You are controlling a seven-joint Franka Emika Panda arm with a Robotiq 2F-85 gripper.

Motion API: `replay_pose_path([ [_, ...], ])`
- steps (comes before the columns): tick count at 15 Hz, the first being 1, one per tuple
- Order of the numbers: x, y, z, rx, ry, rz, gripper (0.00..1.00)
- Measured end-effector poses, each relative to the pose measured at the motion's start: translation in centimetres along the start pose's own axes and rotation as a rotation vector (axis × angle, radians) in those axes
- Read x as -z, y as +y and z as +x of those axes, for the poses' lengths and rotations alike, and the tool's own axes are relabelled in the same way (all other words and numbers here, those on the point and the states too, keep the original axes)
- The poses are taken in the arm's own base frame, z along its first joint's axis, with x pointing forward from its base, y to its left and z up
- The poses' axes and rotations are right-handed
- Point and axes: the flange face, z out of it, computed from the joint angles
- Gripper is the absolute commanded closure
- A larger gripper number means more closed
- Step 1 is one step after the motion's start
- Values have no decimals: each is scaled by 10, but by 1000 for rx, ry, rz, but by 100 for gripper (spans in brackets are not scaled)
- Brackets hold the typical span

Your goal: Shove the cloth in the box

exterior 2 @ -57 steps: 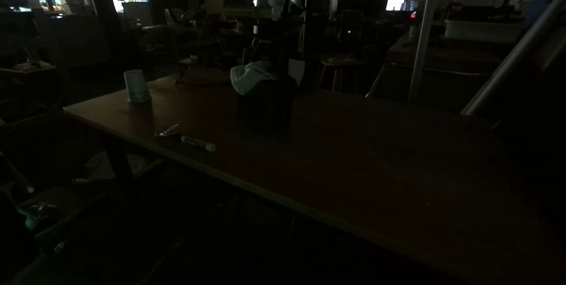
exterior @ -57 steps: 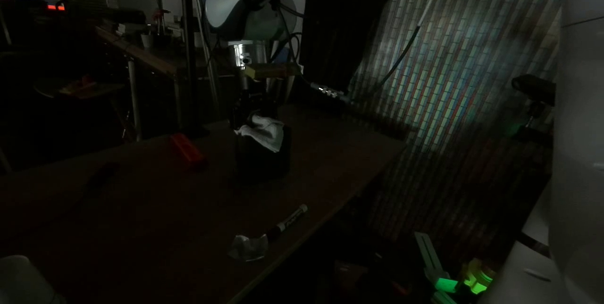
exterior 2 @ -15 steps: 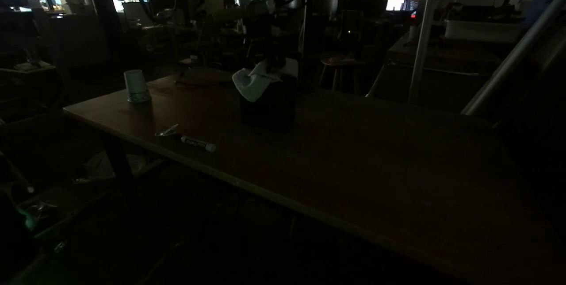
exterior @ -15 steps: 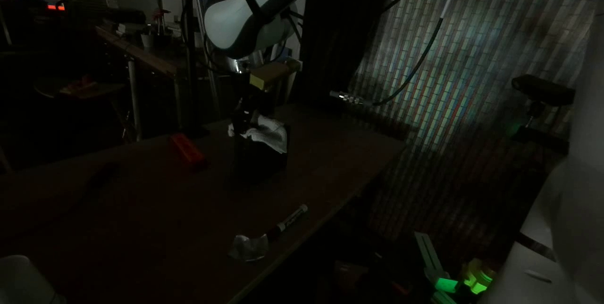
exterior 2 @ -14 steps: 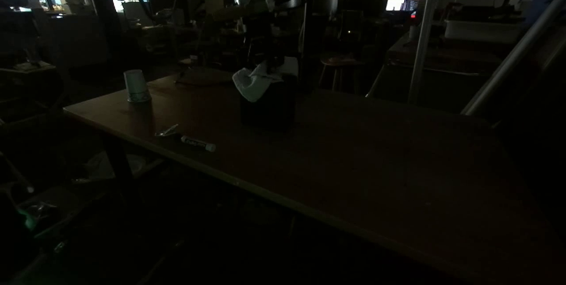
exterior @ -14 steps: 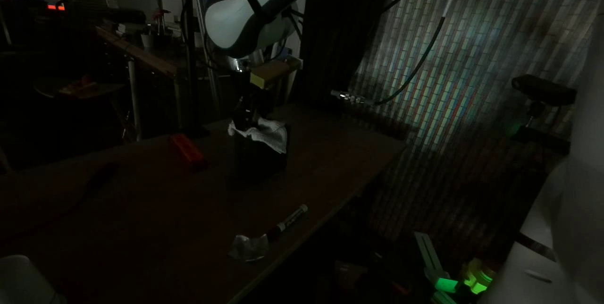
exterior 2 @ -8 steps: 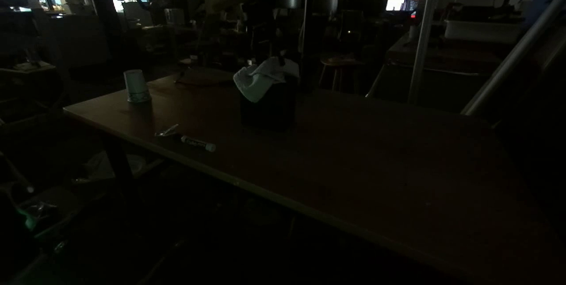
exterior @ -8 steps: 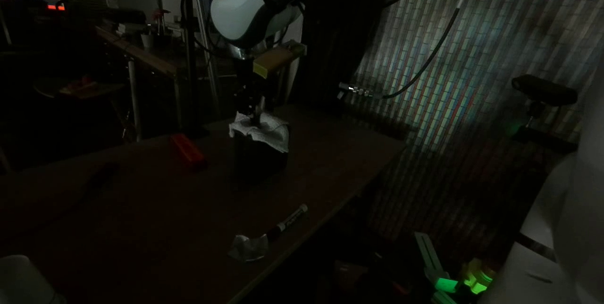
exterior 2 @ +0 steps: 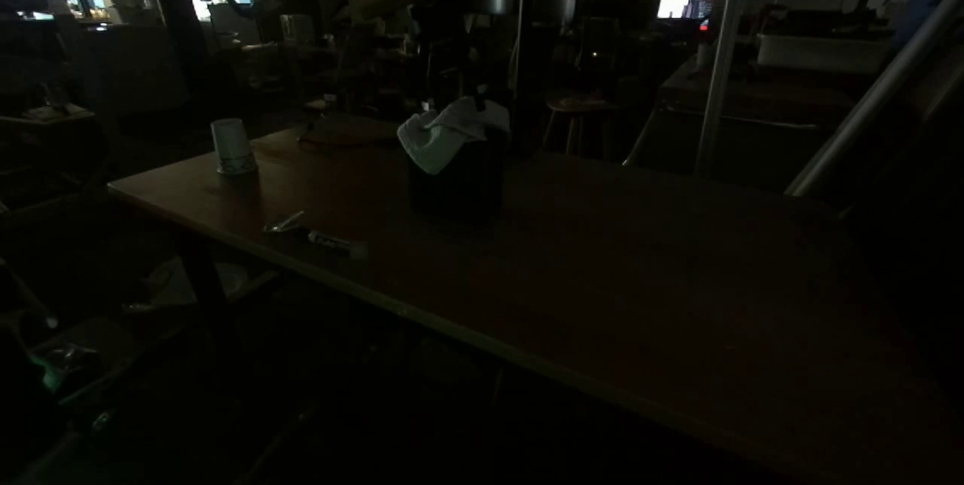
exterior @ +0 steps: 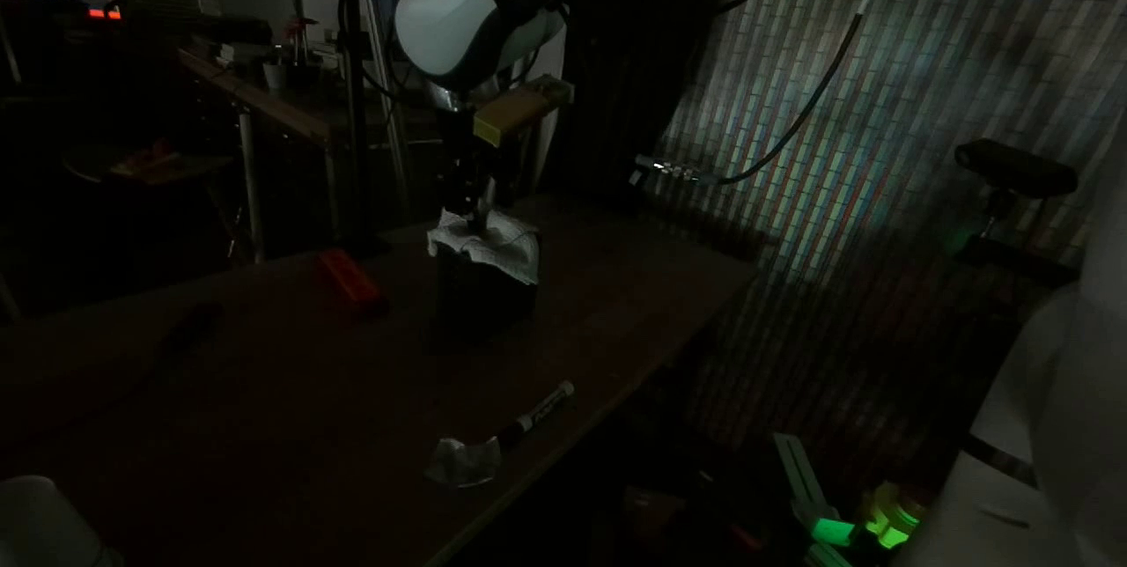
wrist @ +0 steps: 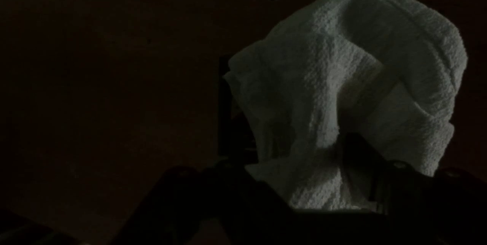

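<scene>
A white cloth [exterior: 506,254] lies draped over the top of a black box [exterior: 486,307], hanging down one side. In an exterior view the same cloth [exterior 2: 440,142] covers the mouth of the box [exterior 2: 456,187]. From the wrist view, folds of cloth [wrist: 323,66] hide most of the opening; a strip of the dark box rim [wrist: 224,104] shows beside them. My gripper [wrist: 288,148] points down at the cloth with its jaws apart. Cloth lies below and between the fingers, not pinched. The right finger [wrist: 357,150] dips into a fold. How deep the cloth sits inside is hidden.
On the table [exterior: 308,391] lie a marker [exterior: 546,407], a crumpled clear wrapper [exterior: 464,463] and a red object [exterior: 350,279]. A white cup [exterior 2: 233,146] stands upside down near a table corner. The scene is very dark.
Over the last second my jaws have opened and let go of the cloth. The gripper has risen slightly and tilted. The cloth now lies more spread across the box top.
</scene>
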Motion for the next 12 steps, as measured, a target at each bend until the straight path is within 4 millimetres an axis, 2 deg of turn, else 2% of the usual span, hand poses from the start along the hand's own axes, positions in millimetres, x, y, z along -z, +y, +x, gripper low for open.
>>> replay_pose_path([
  [1, 0, 0, 0, 0, 0, 0, 8],
  [3, -1, 0, 0, 1, -2, 0, 1],
  [12, 2, 1, 0, -3, 3, 2, 0],
])
